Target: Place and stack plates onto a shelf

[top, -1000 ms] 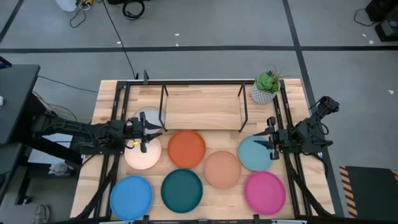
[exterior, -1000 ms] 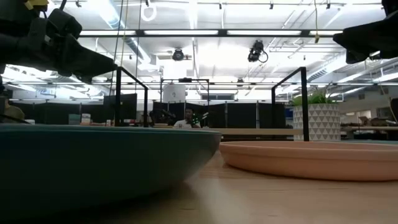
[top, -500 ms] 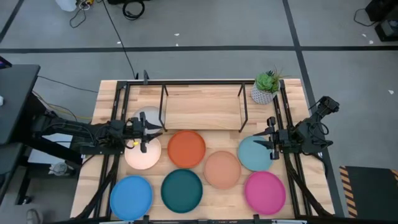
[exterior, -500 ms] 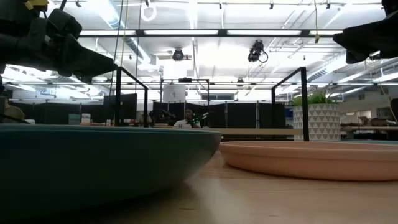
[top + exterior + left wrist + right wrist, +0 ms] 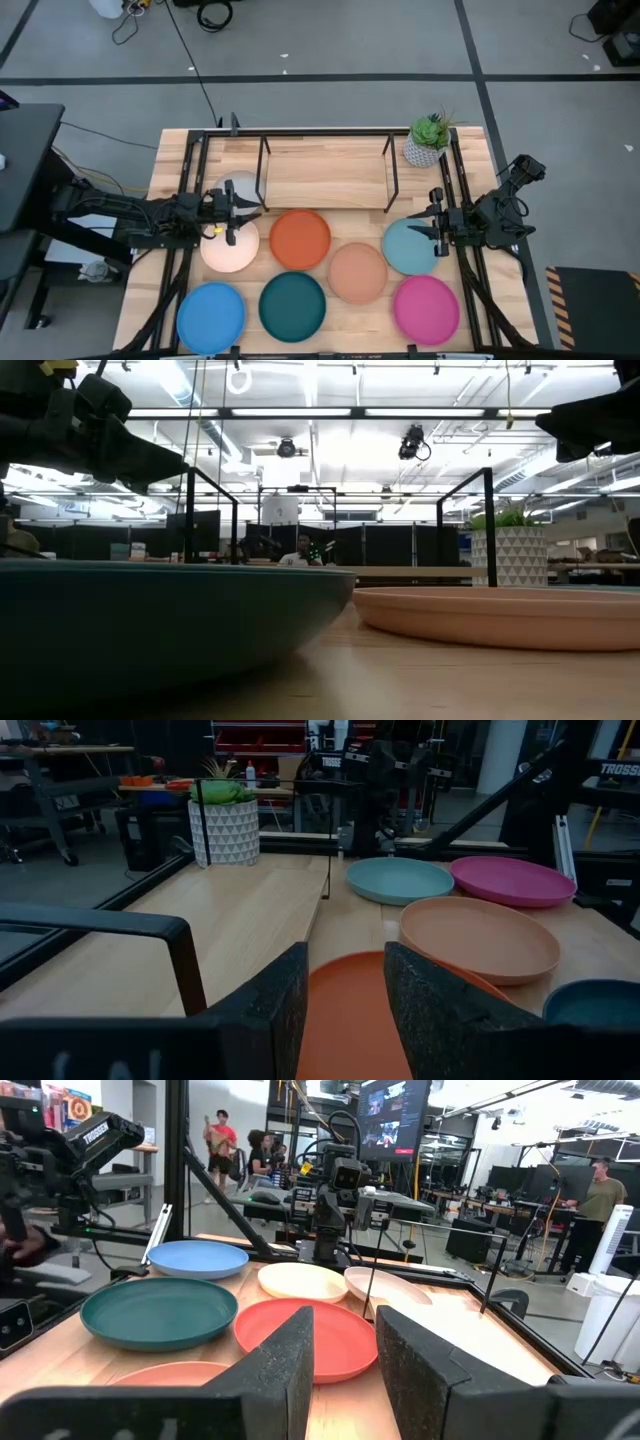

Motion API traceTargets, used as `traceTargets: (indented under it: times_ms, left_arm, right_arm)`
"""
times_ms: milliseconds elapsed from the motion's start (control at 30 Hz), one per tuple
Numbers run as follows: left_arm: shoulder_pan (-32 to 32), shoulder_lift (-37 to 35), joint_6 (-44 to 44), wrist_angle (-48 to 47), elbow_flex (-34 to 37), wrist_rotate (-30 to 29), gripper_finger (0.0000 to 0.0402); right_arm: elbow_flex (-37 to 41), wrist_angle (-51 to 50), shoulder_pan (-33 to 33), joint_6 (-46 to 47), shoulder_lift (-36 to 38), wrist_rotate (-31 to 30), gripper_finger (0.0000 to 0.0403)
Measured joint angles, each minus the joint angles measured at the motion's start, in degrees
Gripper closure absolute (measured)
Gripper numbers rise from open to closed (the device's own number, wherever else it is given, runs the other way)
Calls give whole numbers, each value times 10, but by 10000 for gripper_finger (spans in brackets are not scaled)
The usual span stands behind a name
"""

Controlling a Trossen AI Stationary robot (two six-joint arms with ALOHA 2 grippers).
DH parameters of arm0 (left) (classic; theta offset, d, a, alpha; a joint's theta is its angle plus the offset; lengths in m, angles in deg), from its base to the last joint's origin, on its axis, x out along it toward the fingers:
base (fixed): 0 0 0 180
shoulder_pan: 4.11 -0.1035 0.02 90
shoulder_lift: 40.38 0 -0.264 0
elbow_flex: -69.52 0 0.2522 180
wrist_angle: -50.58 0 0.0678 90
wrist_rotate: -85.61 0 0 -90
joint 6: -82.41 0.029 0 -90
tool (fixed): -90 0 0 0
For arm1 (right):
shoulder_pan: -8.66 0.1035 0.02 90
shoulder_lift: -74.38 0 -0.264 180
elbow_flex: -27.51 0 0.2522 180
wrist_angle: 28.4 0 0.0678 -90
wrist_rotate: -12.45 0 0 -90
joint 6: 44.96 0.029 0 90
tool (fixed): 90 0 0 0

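From above, the shelf [image 5: 325, 172] stands at the far side of the table [image 5: 170, 160], its wood board bare, with a small potted plant [image 5: 428, 140] just beside its right end. In front of it lie the plates: a white plate [image 5: 238, 186] and a cream plate [image 5: 230, 246] at the left, the orange plate [image 5: 300, 240] next to them, the peach plate [image 5: 357, 273] in the middle, the pale teal plate [image 5: 408, 247] at the right, and along the near edge the bright blue plate [image 5: 211, 317], the dark teal plate [image 5: 292, 306] and the magenta plate [image 5: 426, 309]. The left gripper [image 5: 243, 215] hangs over the cream and white plates; the right gripper [image 5: 428, 222] hangs over the pale teal plate's far edge. From table height, the dark teal plate [image 5: 160, 622] fills the left foreground and the peach plate [image 5: 500, 615] lies to the right, with the shelf's black posts [image 5: 488, 525] and the plant pot [image 5: 508, 555] behind. In the left wrist view, the left gripper [image 5: 346, 1005] has its fingers apart, holding nothing, with the orange plate [image 5: 350, 1020] ahead. In the right wrist view, the right gripper [image 5: 344, 1358] likewise has its fingers parted and empty, with the orange plate [image 5: 305, 1338] and dark teal plate [image 5: 160, 1310] ahead, and people standing in the room beyond.
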Motion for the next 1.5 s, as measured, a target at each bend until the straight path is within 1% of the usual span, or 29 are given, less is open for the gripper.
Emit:
traceTargets:
  times_ms: [633,667,700,833,900,1100,1333,1433,1500]
  left_arm:
    - [0,0,-1,0,0,0,260]
    - [0,0,-7,0,0,0,260]
    - [0,0,-31,0,0,0,260]
    - [1,0,-150,9,0,0,260]
    - [1,0,-163,28,0,0,260]
    - [1,0,-161,75,0,0,260]
    - [1,0,-160,74,0,0,260]
    - [1,0,-150,80,0,-7,260]
    - [1,0,-114,95,0,-10,260]
  right_arm:
    - [0,0,0,0,0,0,286]
    - [0,0,0,0,0,0,286]
    - [0,0,0,-3,0,0,286]
    - [0,16,-2,-21,0,0,286]
    - [0,37,-2,-18,0,1,286]
    - [0,107,-2,-15,0,3,286]
    - [0,146,-2,-14,0,4,286]
    - [0,147,-2,27,0,2,286]
    - [0,147,-2,68,0,-18,286]
